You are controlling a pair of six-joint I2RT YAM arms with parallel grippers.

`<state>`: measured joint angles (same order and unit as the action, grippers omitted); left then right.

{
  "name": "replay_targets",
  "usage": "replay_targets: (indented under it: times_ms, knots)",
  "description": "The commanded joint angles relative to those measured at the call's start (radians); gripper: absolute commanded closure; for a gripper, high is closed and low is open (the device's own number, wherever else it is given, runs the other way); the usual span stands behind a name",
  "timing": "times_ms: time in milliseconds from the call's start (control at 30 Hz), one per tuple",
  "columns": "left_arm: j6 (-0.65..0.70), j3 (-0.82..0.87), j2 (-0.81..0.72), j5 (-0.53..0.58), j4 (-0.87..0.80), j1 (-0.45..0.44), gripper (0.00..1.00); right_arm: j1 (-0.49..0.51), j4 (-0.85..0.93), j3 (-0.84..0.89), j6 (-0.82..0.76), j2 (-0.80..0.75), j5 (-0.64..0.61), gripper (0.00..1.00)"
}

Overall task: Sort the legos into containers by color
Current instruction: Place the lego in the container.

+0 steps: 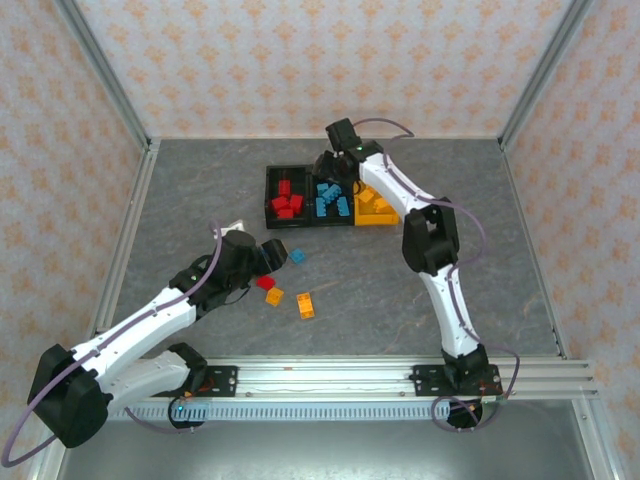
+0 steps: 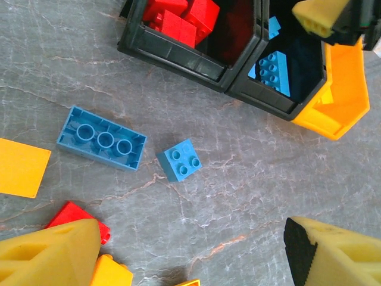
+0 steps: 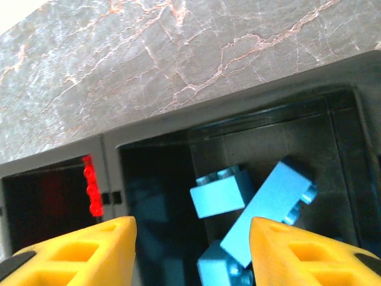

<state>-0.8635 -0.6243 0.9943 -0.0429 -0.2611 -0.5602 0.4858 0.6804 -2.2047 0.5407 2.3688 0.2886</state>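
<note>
Upper centre, over the binned blue legos: right gripper, jaws parted, empty. Lower left: left gripper, jaws spread above loose legos.

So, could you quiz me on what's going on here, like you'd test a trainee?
1. True or false: the right gripper hangs over the bin of red legos.
2. The bin at the right end of the row is: A black, B orange-yellow, C blue?
3. What does the left gripper hold?
Key: 1 false, it is over the blue legos; 2 B; 3 nothing, it is open above loose legos.
</note>
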Motion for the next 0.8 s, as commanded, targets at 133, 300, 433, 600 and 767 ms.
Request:
replay_targets:
  times_ms: [133,300,433,600,767]
  knots:
    - [0.02,-0.026,-0.01,0.039,-0.083,0.006,0.18,0.033,-0.104,0.326,-0.089,-0.374,-0.01,0.48]
    - [0.001,-0.016,-0.033,0.002,-0.145,0.006,0.18,0.057,-0.2,0.651,-0.142,-0.604,0.015,0.41]
    - [-0.028,0.02,-0.087,-0.048,-0.209,0.006,0.18,0.12,-0.217,0.854,-0.181,-0.744,-0.003,0.38]
    - [-0.13,0.128,-0.198,-0.117,-0.263,0.006,0.18,0.237,-0.241,1.033,-0.18,-0.842,-0.016,0.31]
    - [-0.202,0.195,-0.299,-0.082,-0.365,0.005,0.19,0.382,-0.265,1.123,-0.142,-0.827,-0.038,0.31]
